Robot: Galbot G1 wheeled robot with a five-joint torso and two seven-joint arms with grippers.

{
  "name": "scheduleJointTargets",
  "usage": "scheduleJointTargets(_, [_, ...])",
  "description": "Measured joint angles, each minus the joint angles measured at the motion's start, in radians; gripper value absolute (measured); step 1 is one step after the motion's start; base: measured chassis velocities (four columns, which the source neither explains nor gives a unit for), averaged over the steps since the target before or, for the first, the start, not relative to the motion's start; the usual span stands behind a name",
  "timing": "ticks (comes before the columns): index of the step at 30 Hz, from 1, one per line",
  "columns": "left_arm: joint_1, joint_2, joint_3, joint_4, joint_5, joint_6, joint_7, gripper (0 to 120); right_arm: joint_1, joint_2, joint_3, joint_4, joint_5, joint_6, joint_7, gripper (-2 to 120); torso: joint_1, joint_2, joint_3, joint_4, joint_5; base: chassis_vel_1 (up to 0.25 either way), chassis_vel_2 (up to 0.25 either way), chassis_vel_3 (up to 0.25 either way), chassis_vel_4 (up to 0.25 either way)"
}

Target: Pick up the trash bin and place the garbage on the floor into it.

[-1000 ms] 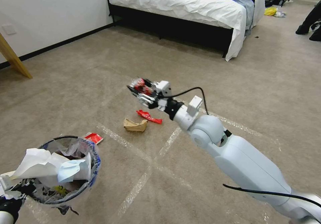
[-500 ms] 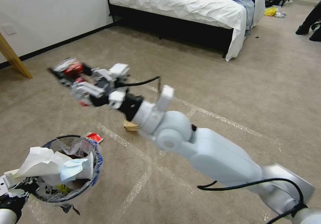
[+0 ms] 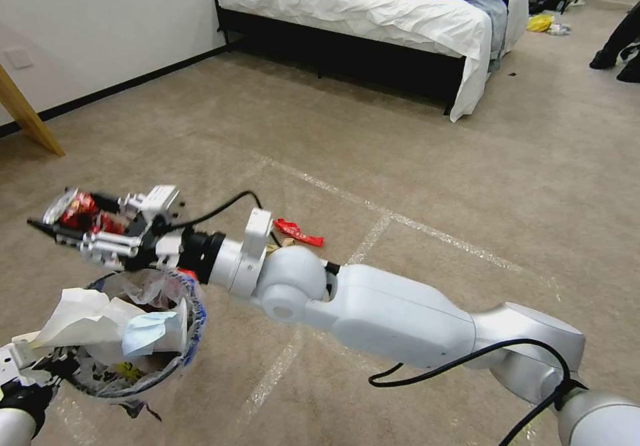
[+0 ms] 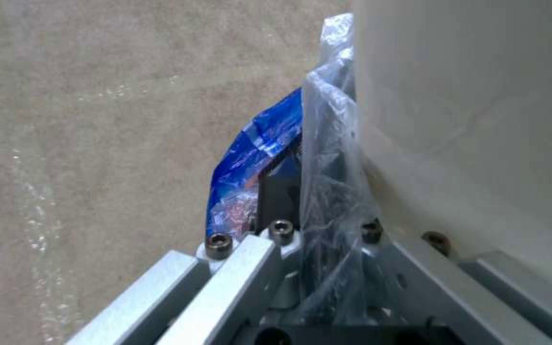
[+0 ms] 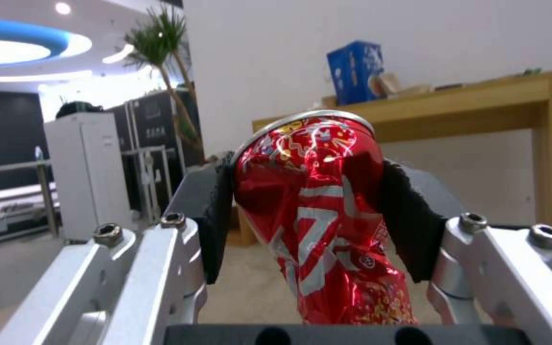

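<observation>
Carpeted floor (image 3: 427,166), crossed by clear tape lines, runs back to a bed (image 3: 373,13) against the far wall. Your right gripper (image 3: 63,223) hangs just above the far rim of the bin (image 3: 190,313), its fingers (image 5: 407,225) closed on a crushed red can (image 5: 317,201), gripped at mid-body, as the right wrist view shows. Your left gripper (image 4: 302,230) holds the bin low at your left, fingers pinched over its rim and liner (image 4: 330,143).

Contents: the bin is heaped with white paper (image 3: 73,316) and a blue mask (image 3: 147,331), both riding above the rim.

Risks, as judgements: the can sits past the rim edge rather than over the opening, so a release here may send it outside. The piled paper may also bounce it out, or be knocked loose itself. A one-sided hold on the rim could let the bin tilt under a push.

On the floor beyond your right arm lie a red wrapper (image 3: 298,232) and brown paper (image 3: 287,242).
</observation>
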Motion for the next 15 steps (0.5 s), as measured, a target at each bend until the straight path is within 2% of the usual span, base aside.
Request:
scheduleJointTargets(4, [-0.005,0.016,0.000,0.004,-0.019,0.007,-0.005,1,-0.006,-0.004,-0.011,0.000,-0.008,0.000,-0.002,49,0.000,0.000,0.000,-0.0001,0.0001,0.000,0.000,0.000,0.000])
scheduleJointTargets(9, [-0.028,0.078,-0.001,0.012,-0.104,0.034,-0.041,1,-0.011,-0.008,-0.030,-0.006,-0.013,0.000,-0.004,49,0.000,0.000,0.000,-0.0001,0.0001,0.000,0.000,0.000,0.000])
scheduleJointTargets(12, [-0.035,0.093,0.000,0.014,-0.126,0.041,-0.055,1,-0.013,-0.007,-0.040,-0.007,-0.014,0.000,-0.003,49,0.000,0.000,0.000,-0.0002,0.0001,0.000,0.000,0.000,0.000])
scheduleJointTargets(14, [-0.050,0.133,0.003,0.024,-0.169,0.053,-0.079,1,-0.020,-0.001,-0.059,-0.016,-0.022,0.000,0.000,49,0.000,0.000,0.000,0.0000,0.0000,0.000,0.000,0.000,0.000])
scheduleJointTargets(15, [-0.050,0.133,0.003,0.024,-0.169,0.053,-0.079,1,-0.020,-0.001,-0.059,-0.016,-0.022,0.000,0.000,49,0.000,0.000,0.000,0.0000,0.0000,0.000,0.000,0.000,0.000])
